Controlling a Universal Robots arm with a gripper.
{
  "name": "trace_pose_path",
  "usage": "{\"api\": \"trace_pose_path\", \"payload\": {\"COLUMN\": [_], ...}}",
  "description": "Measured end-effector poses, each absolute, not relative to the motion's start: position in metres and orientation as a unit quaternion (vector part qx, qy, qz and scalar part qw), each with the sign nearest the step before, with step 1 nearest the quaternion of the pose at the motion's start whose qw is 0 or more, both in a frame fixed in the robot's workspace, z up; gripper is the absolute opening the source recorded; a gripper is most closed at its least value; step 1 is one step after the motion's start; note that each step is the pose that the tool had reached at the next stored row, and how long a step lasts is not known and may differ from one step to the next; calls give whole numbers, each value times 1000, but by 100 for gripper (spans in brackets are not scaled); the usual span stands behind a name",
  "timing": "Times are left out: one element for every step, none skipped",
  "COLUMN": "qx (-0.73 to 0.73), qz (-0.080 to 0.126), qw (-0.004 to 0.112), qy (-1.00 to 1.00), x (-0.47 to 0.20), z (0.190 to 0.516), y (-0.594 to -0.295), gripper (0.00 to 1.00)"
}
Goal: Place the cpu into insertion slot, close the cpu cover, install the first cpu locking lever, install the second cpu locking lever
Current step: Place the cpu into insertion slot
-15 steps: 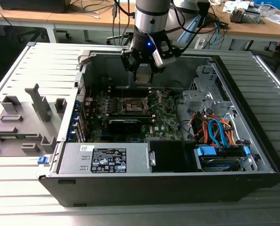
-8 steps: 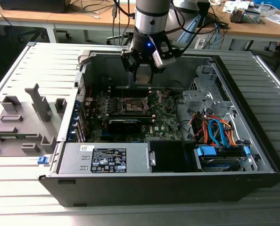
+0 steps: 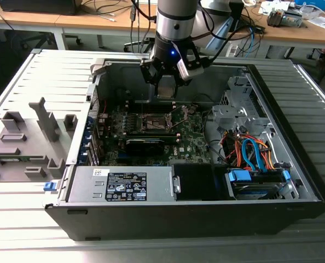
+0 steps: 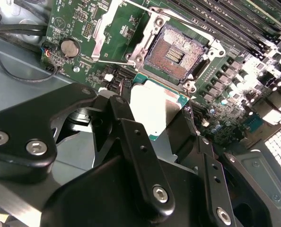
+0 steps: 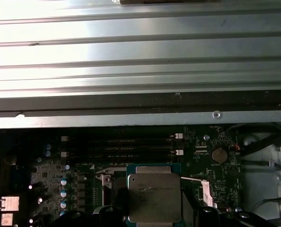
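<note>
The cpu [image 4: 154, 111] is a flat silver square on a green base, and my gripper [image 4: 162, 125] is shut on it, with a black finger [image 4: 131, 137] on one edge and another across from it. In the first wrist view the cpu [image 5: 154, 196] hangs over the motherboard. The insertion slot [image 4: 176, 52] lies bare just beyond the chip, its brownish contact field showing inside a silver rim. The cpu cover [image 4: 102, 33] stands swung open beside the slot. In the exterior view my gripper [image 3: 165, 92] hovers a little above the insertion slot [image 3: 154, 121].
The open computer case [image 3: 294, 181] surrounds the motherboard [image 3: 190, 139]. Memory slots [image 4: 235, 23] run beside the socket. A black graphics card [image 3: 145, 143] sits in front of it, the power supply [image 3: 121, 183] at the front, and orange and blue cables [image 3: 250, 150] at the exterior view's right.
</note>
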State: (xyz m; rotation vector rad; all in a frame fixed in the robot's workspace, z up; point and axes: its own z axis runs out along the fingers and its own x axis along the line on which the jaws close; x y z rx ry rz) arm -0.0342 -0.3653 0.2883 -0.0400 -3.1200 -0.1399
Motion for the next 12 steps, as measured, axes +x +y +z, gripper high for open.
{"api": "trace_pose_path", "payload": {"qx": [-13, -13, -13, -13, -13, -13, -13, -13, -13, -13, -13, -13], "qz": [-45, -45, -45, -45, -45, -45, -45, -45, -45, -45, -45, -45], "qw": [9, 9, 9, 9, 9, 9, 9, 9, 9, 9, 9, 9], "qy": [-999, -999, -999, -999, -999, -999, -999, -999, -999, -999, -999, -999], "x": [-34, -34, -34, -34, -34, -34, -34, -34, -34, -34, -34, -34], "z": [288, 288, 288, 287, 287, 287, 287, 287, 286, 286, 286, 286], "y": [-365, -365, -365, -365, -365, -365, -365, -365, -365, -365, -365, -365], "gripper": [54, 54, 54, 54, 54, 54, 54, 54, 54, 54, 54, 54]}}
